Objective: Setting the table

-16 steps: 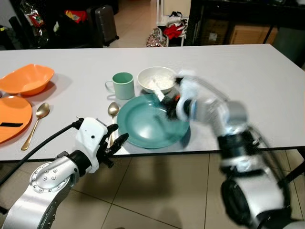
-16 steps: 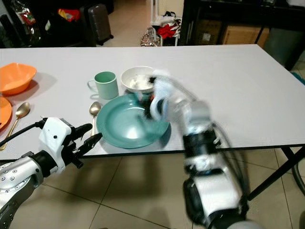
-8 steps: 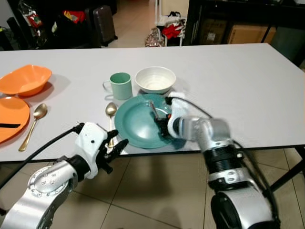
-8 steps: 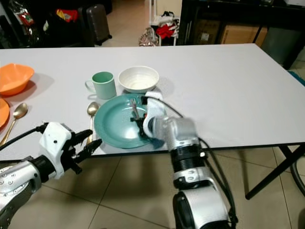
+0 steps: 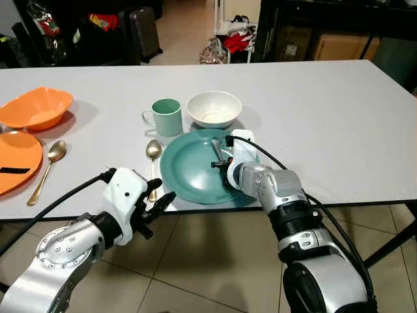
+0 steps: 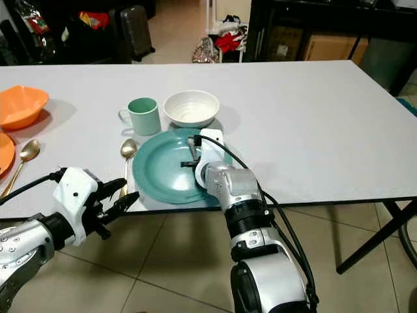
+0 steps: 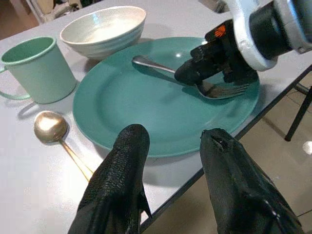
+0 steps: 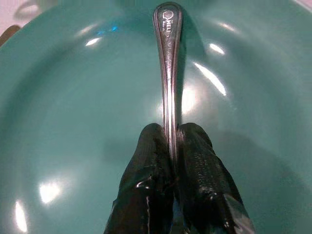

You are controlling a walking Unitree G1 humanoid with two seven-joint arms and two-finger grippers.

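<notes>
Looking down from the left eye view, the right claw (image 5: 223, 171) sits low over the teal plate (image 5: 189, 173) near the front edge of the white tabletop (image 5: 326, 111), with a silver fork (image 5: 215, 147) running from its fingers toward the far rim of the plate. A white bowl (image 5: 214, 107) stands just behind the plate and a green mug (image 5: 167, 117) beside the bowl on its left. A gold spoon (image 5: 154, 158) lies just left of the plate. Further left are a second gold spoon (image 5: 45, 169), an orange plate (image 5: 16, 160) and an orange bowl (image 5: 36, 108). The left claw (image 5: 158, 203) hangs just off the front edge of the tabletop, below the nearer gold spoon.

From the right eye view the same layout shows, with the right arm's cable looping over the right rim of the plate.

Along the left wrist view, the left claw's two black fingers (image 7: 119, 185) are spread apart and hold nothing; past them lie the plate, the spoon, the mug and the bowl. The right claw grips the fork close to its prongs, which rest on the plate.

Along the right wrist view, the right claw's fingers (image 8: 195, 170) are pressed together on the fork's handle, which points straight away across the teal plate.
</notes>
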